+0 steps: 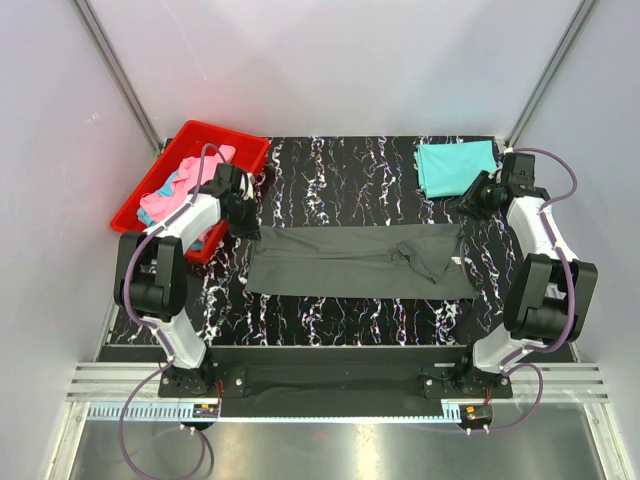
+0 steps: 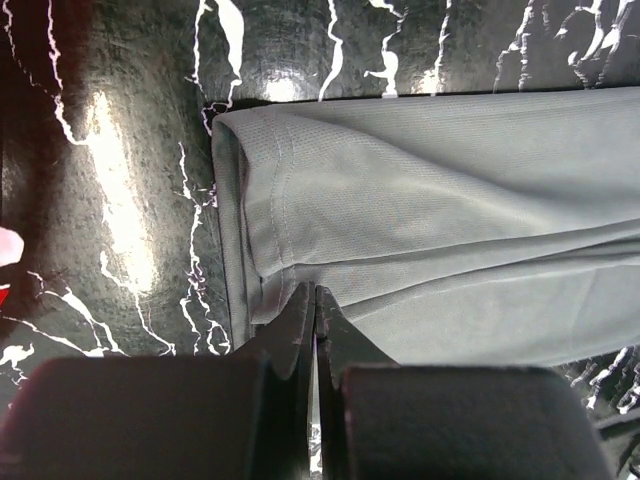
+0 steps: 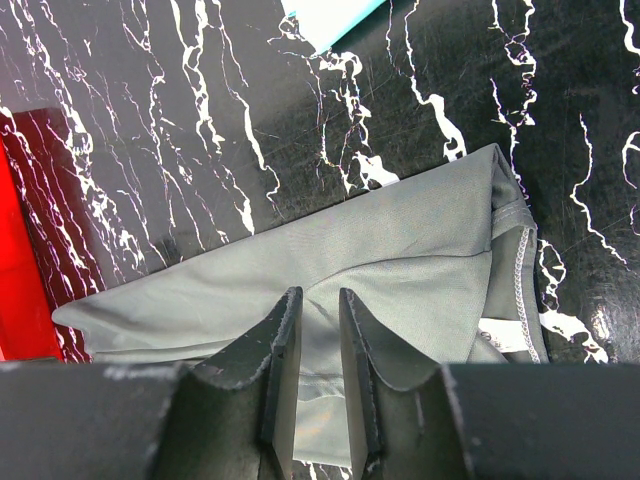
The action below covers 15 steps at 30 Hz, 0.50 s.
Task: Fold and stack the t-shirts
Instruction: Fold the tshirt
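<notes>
Across the middle of the bench [image 1: 340, 180] lies the charcoal t-shirt [image 1: 350, 262]. It is folded into a long flat strip running left to right, with a bunched sleeve lying on its right half and a small white label showing near that end.

At the strip's left end the left gripper [image 2: 312, 300] is closed tight. Its fingertips are pressed together just above the cloth beside the doubled hem, and creases run beneath them.

At the right end the right gripper [image 3: 318, 300] stands partly open over the shirt. Grey cloth shows flat through the gap between its fingers [image 3: 280, 360], and none of it looks pinched.

On the far right the teal t-shirt [image 1: 452, 165] lies folded into a neat rectangle. The right gripper sits just near its near right corner, and a band of bare bench separates it from the charcoal strip.

At the far left stands the red bin [image 1: 232, 133], set at an angle and holding the pink and light blue t-shirts [image 1: 165, 205] in a loose heap. The left arm reaches across the bin's near right corner, and its cable [image 1: 205, 160] loops over the heap. The bin's right side is near the strip's far left corner but does not touch it. In the right wrist view a slice of the bin shows beyond the shirt's left end.
</notes>
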Tool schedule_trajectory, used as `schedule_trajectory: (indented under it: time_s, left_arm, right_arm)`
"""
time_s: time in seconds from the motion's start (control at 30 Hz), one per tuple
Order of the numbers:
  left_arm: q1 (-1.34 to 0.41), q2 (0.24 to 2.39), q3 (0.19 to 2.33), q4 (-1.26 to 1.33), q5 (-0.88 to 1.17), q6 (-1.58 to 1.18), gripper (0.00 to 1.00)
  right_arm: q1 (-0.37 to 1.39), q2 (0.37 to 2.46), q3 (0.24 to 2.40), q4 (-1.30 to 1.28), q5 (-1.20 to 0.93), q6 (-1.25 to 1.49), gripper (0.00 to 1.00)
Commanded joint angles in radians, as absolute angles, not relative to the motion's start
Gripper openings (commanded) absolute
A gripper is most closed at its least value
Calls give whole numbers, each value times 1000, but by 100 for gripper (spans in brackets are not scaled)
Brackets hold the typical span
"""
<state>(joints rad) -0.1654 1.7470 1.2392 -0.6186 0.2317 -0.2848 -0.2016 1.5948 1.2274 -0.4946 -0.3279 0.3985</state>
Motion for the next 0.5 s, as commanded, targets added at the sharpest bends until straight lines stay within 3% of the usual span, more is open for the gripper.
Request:
schedule_trajectory:
  time_s: [0.0, 0.2, 0.23, 0.3, 0.33, 0.47]
  left_arm:
    - [-170, 1724, 1210, -627, 158, -304, 0]
    - [-170, 1746, 1206, -644, 124, -310, 2]
    - [-170, 1744, 1207, -634, 120, -311, 12]
    - [-169, 1741, 1213, -621, 130, -311, 21]
    - [-169, 1743, 1215, -602, 139, -307, 35]
    - [-169, 1787, 1252, -600, 175, -296, 37]
  right_arm:
    - [-198, 1559, 1233, -476, -339, 382, 28]
    - [-198, 1560, 1230, -472, -334, 380, 29]
    - [-198, 1559, 1230, -471, -333, 380, 29]
    - [-198, 1557, 1229, -471, -333, 380, 29]
    - [-198, 1559, 1229, -471, -333, 380, 29]
    - [-198, 1557, 1233, -479, -333, 379, 29]
